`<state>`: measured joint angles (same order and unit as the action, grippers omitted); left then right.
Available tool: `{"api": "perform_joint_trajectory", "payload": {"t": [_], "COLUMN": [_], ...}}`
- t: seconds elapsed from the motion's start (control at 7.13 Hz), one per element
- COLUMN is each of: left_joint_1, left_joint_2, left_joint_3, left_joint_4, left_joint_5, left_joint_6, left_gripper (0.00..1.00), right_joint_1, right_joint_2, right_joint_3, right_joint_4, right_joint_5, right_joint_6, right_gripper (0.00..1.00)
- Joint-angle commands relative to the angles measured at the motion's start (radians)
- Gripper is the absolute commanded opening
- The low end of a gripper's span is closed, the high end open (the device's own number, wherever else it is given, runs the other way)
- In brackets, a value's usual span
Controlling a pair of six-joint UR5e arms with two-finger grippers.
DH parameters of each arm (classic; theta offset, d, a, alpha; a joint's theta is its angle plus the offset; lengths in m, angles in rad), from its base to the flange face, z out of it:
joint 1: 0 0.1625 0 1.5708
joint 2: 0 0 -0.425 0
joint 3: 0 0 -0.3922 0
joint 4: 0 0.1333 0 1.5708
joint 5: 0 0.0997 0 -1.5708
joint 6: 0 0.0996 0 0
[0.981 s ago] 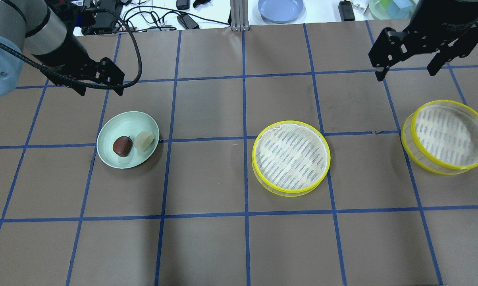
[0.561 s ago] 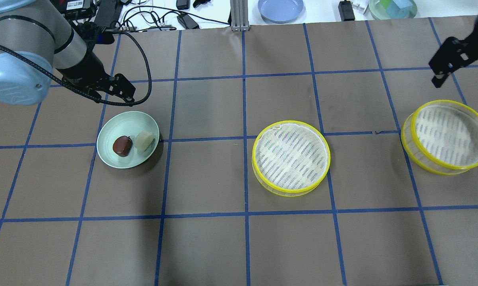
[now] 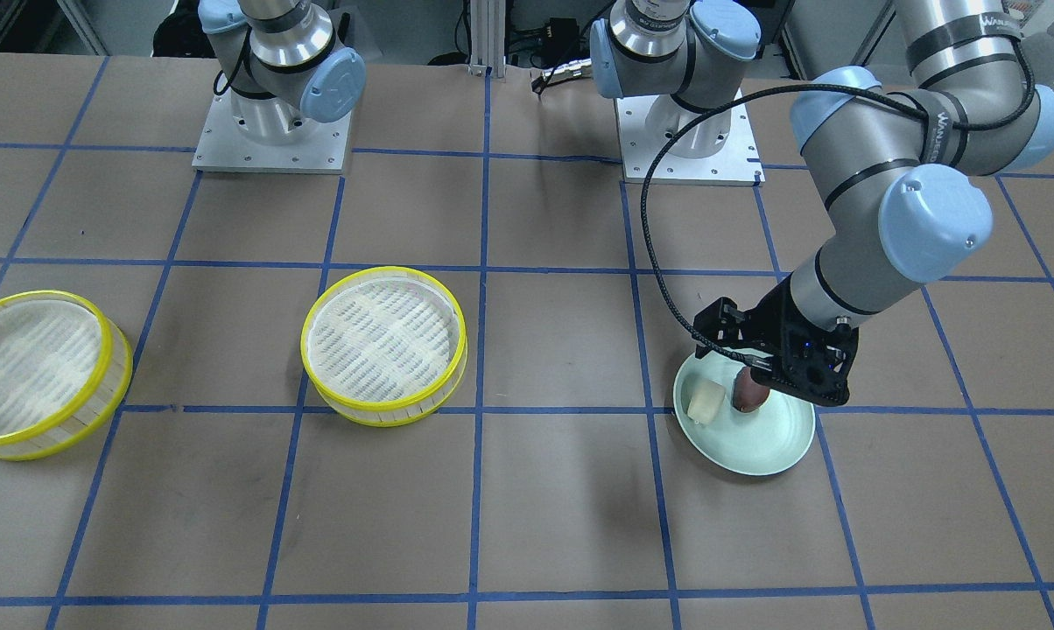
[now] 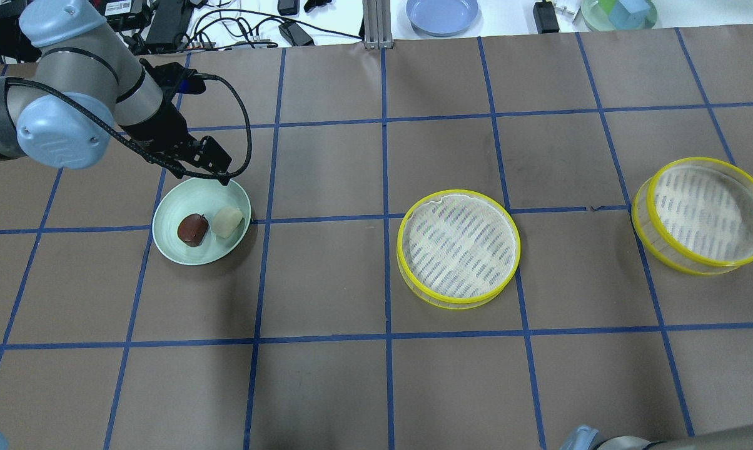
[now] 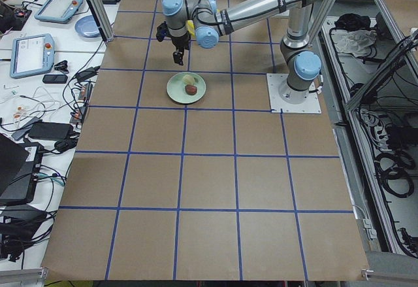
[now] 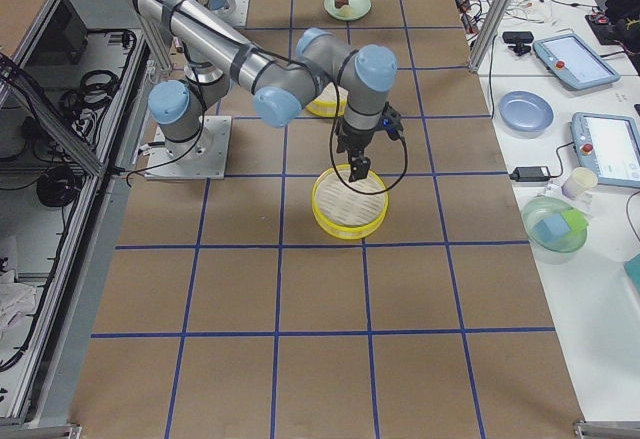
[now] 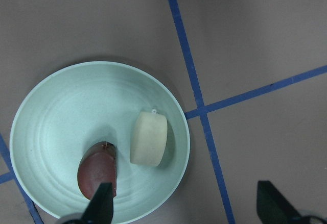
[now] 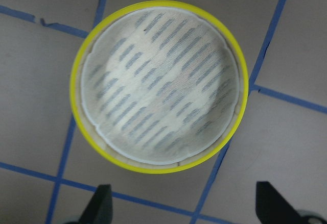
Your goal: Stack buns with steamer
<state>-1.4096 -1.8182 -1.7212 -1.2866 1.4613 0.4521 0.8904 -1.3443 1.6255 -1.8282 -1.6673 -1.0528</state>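
Note:
A dark reddish-brown bun (image 4: 192,229) and a cream bun (image 4: 227,222) lie side by side on a pale green plate (image 4: 167,244). My left gripper (image 4: 196,165) is open and empty above the plate. In the left wrist view its fingertips (image 7: 102,206) stand wide apart, one at the brown bun's edge, the other over bare table. One empty yellow-rimmed steamer basket (image 4: 458,248) sits mid-table, a second one (image 4: 705,214) at the right. My right gripper (image 8: 184,208) is open and empty above the right basket (image 8: 159,86); it is almost out of the overhead view.
A blue plate (image 4: 442,14), a clear bowl with blocks (image 4: 620,12), cables (image 4: 245,31) and a metal post (image 4: 373,25) lie beyond the table's far edge. The two arm bases (image 3: 269,131) stand on the robot's side.
My left gripper has moved down toward the plate, now over it. My right gripper has moved right, out of the overhead view. Buns and baskets have not moved.

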Motion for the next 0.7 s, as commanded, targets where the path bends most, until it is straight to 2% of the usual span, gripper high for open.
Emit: {"api": "perform_joint_trajectory", "payload": {"t": [0.0,0.14,0.28,0.42,0.56], "left_joint_1": [0.001,0.001,0.003,0.003,0.003], "left_joint_2": [-0.049,-0.078,-0.098,-0.119,-0.153], "left_joint_3": [-0.035,-0.040,-0.049,-0.049,-0.050], "left_joint_4": [0.053,0.056,0.062,0.078,0.093], "left_joint_5": [0.004,0.002,0.004,0.004,-0.001], "left_joint_6": [0.008,0.004,0.007,0.007,0.004], "left_gripper": [1.00,1.00,1.00,1.00,0.99], "right_joint_1": [-0.059,-0.059,-0.059,-0.057,-0.057], "right_joint_2": [0.141,0.210,0.250,0.257,0.269], "right_joint_3": [0.014,0.019,0.020,0.021,0.024], "right_joint_4": [-0.232,-0.285,-0.298,-0.306,-0.310], "right_joint_5": [0.007,0.027,0.072,0.073,0.075], "right_joint_6": [-0.184,-0.184,-0.182,-0.182,-0.182], "right_gripper": [0.94,0.89,0.89,0.81,0.59]}}
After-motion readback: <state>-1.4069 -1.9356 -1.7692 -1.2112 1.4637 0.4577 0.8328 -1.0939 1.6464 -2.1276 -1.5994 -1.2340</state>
